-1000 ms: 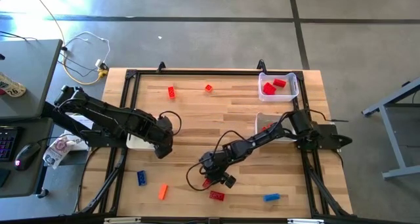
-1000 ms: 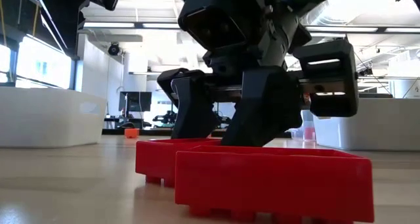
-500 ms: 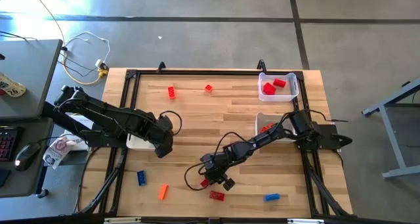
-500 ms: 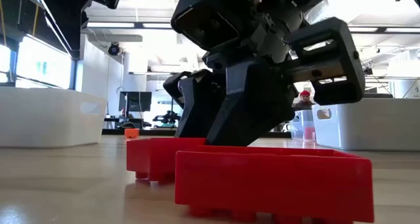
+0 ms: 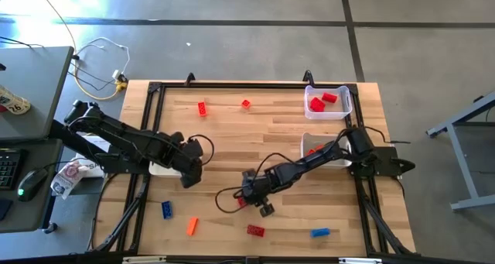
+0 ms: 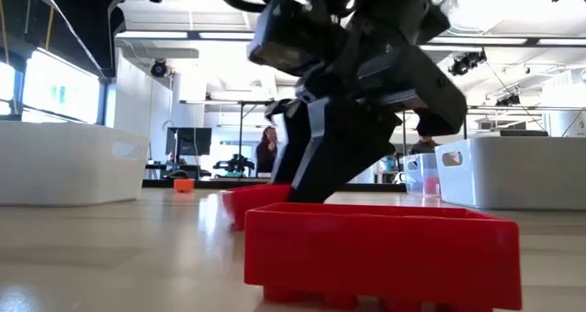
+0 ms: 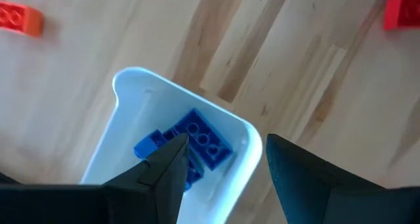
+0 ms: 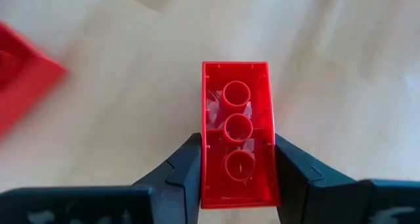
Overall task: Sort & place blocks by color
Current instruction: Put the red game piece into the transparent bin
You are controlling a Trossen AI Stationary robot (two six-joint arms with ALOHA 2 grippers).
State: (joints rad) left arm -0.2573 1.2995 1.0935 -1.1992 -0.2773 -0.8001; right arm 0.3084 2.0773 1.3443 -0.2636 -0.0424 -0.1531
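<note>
Since a second ago: right gripper (image 5: 249, 200) shifted up the table from beside the near-edge bricks, fingers now clenched on a small red rectangular plastic brick (image 8: 237, 133), hollow underside with three round tubes facing the wrist camera. Lifted just clear of the wooden tabletop (image 5: 255, 140) in the low view, a second red plastic brick (image 6: 380, 252) lying flat in the foreground, untouched. Left gripper (image 5: 188, 169) hovering over a white rectangular bin (image 7: 141, 129) at the table's left side, jaws spread and empty, several blue plastic bricks (image 7: 200, 140) resting inside. Elsewhere on the table: two small red bricks (image 5: 202, 108) near the far edge, a blue brick (image 5: 167, 210) and an orange brick (image 5: 192, 225) near the front left, another blue brick (image 5: 320, 233) front right. Clear rectangular bin (image 5: 345, 109) at the far right corner holding red bricks, a second pale bin (image 5: 304, 148) just in front of it, partly hidden by the right arm. Likely step: carrying the held red brick toward the nearer pale bin. Risks from here: grip taken near one end of the brick, so a swing or quick turn could pivot it between the fingers and drop it short; smooth plastic sides offering little friction; release over the far bin instead of the nearer one misplacing it; a low carry clipping the bin's rim.
</note>
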